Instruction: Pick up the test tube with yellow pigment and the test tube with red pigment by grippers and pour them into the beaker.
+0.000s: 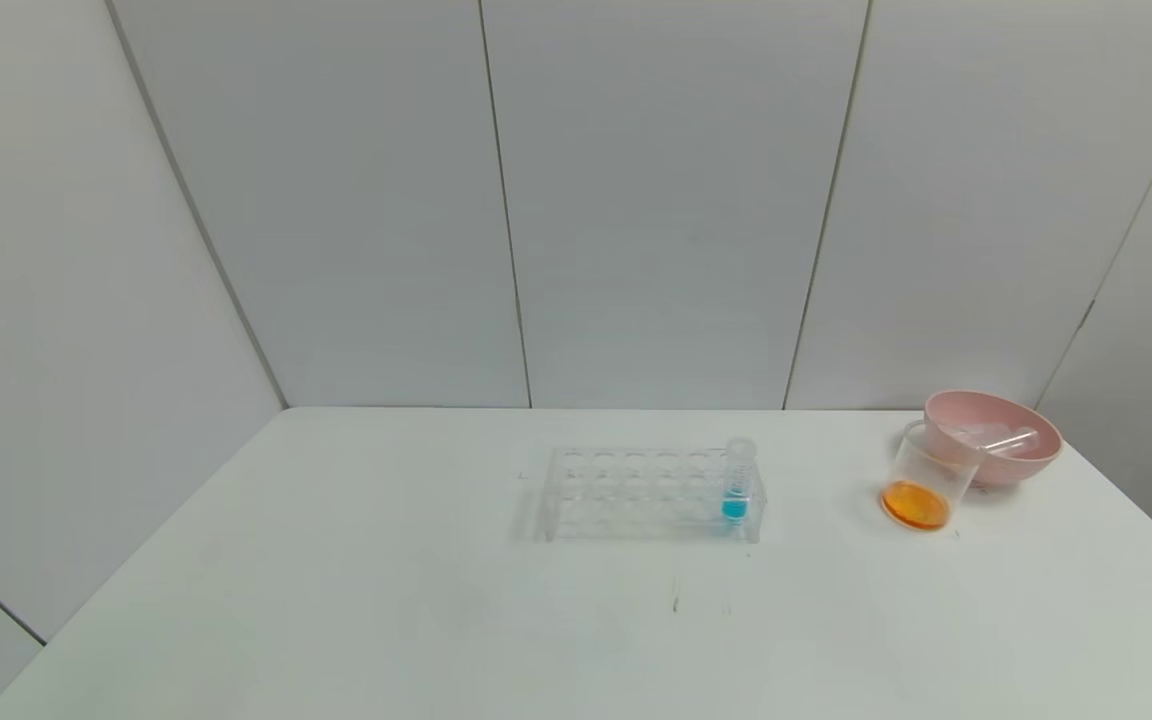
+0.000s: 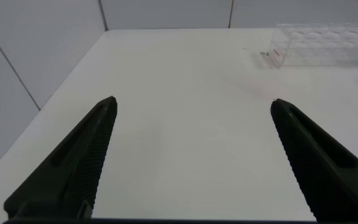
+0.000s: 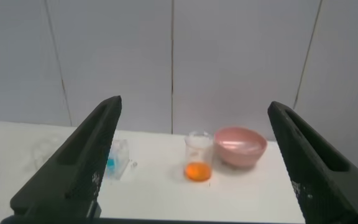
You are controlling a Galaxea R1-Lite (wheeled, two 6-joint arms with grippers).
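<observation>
The clear beaker stands at the right of the table with orange liquid at its bottom. It also shows in the right wrist view. No tube with yellow or red liquid shows. Clear, empty-looking tubes lie in the pink bowl. Neither gripper shows in the head view. My left gripper is open and empty over bare table, well short of the rack. My right gripper is open and empty, held back from the beaker and facing it.
A clear tube rack stands mid-table with one blue-liquid tube at its right end; the rack also shows in the left wrist view. The pink bowl sits just behind the beaker near the table's right edge, and grey wall panels stand behind.
</observation>
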